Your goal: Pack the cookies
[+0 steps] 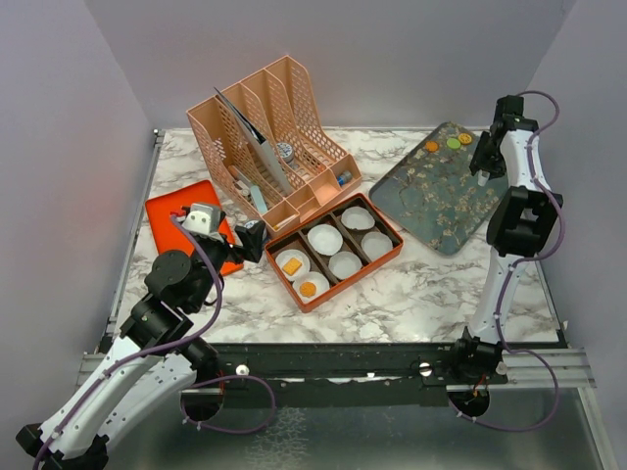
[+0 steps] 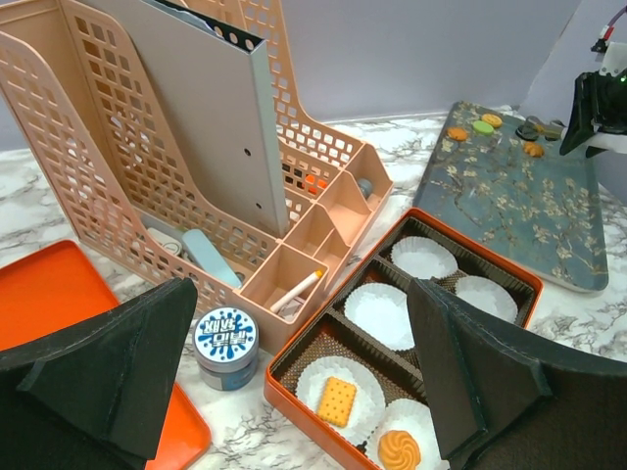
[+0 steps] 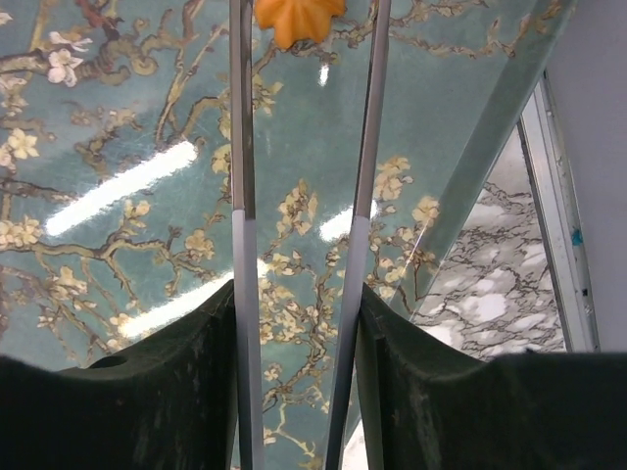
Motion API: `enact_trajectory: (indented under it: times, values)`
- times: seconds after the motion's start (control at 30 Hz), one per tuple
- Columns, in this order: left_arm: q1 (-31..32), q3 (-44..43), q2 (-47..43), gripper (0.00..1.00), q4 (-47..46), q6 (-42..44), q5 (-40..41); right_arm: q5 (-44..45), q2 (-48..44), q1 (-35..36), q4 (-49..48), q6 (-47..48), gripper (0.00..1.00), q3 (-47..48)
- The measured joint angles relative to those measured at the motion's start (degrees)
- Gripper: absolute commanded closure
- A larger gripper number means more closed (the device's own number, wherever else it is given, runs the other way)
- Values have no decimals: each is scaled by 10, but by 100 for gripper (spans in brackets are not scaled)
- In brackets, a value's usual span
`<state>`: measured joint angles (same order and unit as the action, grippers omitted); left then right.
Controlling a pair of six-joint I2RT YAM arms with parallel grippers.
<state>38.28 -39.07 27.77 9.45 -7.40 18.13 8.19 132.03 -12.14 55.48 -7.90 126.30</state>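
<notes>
Cookie (image 3: 299,20): orange, leaf-shaped, straight ahead between the right gripper's (image 3: 304,29) thin tips
Right gripper: narrowly parted, empty
Left gripper (image 2: 294,392): wide, empty, far from the cookies
Nearer arm: right

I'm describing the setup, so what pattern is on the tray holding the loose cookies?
The tray is teal with pale blossoming branches; the right wrist view shows it best.
</notes>
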Motion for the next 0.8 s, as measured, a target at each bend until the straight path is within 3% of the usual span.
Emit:
enact_trajectory:
  times: [0.53,0.8]
  values:
    - [0,0,11,1,0,2,3,-25,63,-10,-2,4,53,53]
    - [0,0,16,1,0,2,4,-29,80,-11,-4,5,69,70]
